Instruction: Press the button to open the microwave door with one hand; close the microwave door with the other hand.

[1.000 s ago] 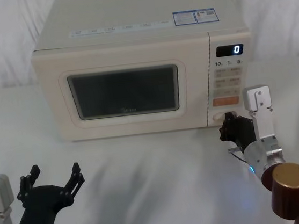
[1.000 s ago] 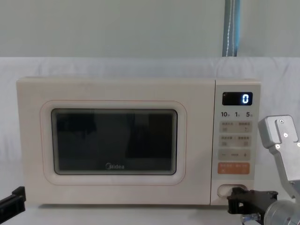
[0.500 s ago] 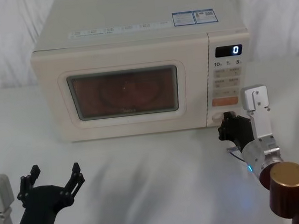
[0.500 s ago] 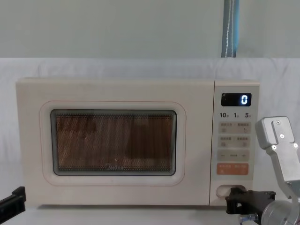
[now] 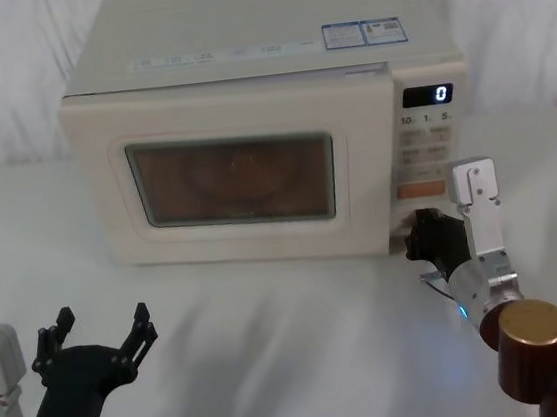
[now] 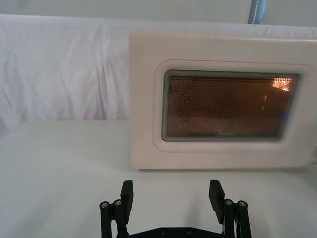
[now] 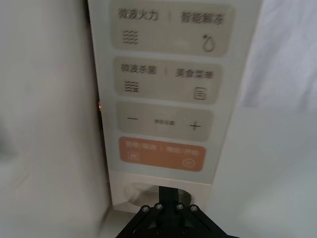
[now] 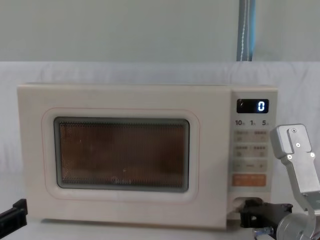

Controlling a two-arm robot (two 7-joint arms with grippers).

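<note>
The cream microwave [image 5: 239,42] stands at the back of the table, its display [image 5: 428,95] reading 0. The microwave door [image 5: 234,173] is slightly ajar: its edge next to the control panel stands out from the body, and the inside glows orange behind the window [image 8: 120,155]. My right gripper [image 5: 424,227] is shut, its black tip right at the oval button [image 7: 136,191] below the orange key [image 7: 161,154]; whether it touches I cannot tell. My left gripper [image 5: 97,335] hovers open low at the near left, well short of the door [image 6: 223,104].
White cloth covers the table [image 5: 294,348] and the backdrop. Bare cloth lies between my left gripper [image 6: 172,193] and the microwave's front. A silver bracket [image 8: 295,160] on my right wrist rises beside the control panel.
The door has popped out at its panel-side edge, having been flush before. The oven light, dark a second ago, is on. Both grippers have barely moved.
</note>
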